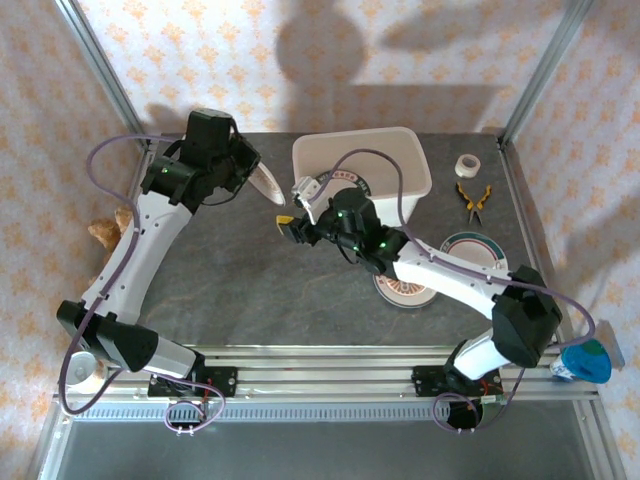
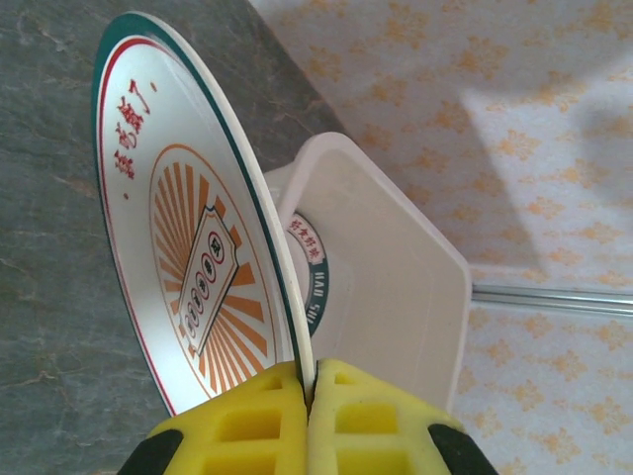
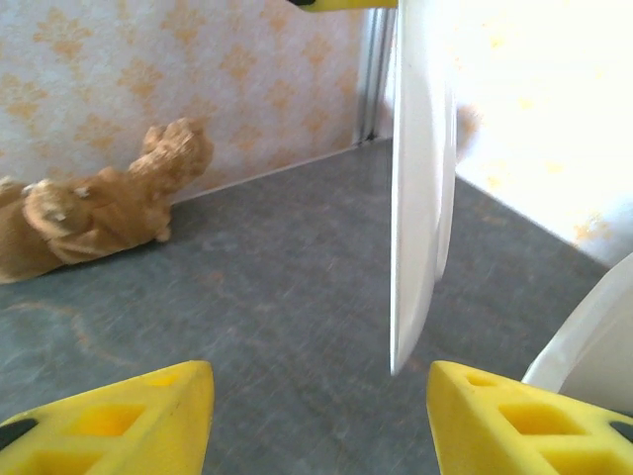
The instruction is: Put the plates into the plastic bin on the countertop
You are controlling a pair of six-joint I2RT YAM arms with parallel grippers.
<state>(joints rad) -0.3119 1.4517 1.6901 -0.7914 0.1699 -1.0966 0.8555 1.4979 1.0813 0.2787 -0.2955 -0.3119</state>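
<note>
Plate (image 2: 198,257) on edge, rim pinched by left end effector (image 2: 309,384).

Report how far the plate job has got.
Done: one teal-lettered round plate lies in the white plastic bin. In hand: the left gripper is shut on a white orange-sunburst plate, held on edge beside the bin; the right gripper is open nearby. Left: at least an orange-patterned plate and a teal-ringed plate on the dark grey countertop.

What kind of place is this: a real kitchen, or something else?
Probably a staged robot test cell, not a kitchen: aluminium framing edges the countertop, patterned panels stand as walls, and a metal rail runs along its near edge.
</note>
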